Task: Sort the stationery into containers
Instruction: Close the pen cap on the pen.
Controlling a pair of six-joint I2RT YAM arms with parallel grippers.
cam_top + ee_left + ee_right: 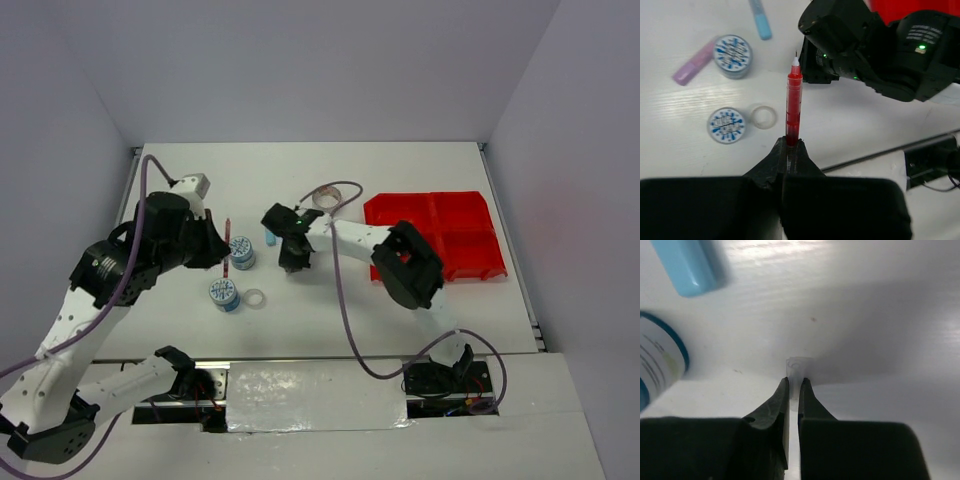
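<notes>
Left hand (790, 146) is clamping the lower barrel of the red pen (794, 97) between fully closed fingers; the pen is sticking straight out past the fingertips, tip outward, above the desk (420, 170); in the top view it is hanging near the two blue-white tubs, well apart from the red bin tray (470, 232) at the far right. Right hand (794, 385) is reaching down to the desk in the middle, its fingers narrowed to a thin slit and pinching a small pale translucent piece (799, 365) at their tips; what that piece is cannot be told. A clear tape ring (763, 116) is lying just beside the nearer tub; a lilac marker (691, 68) is touching the farther tub; a light-blue marker (760, 20) is lying near the right hand; a grey tape roll (325, 195) is sitting between the right hand and the tray.
</notes>
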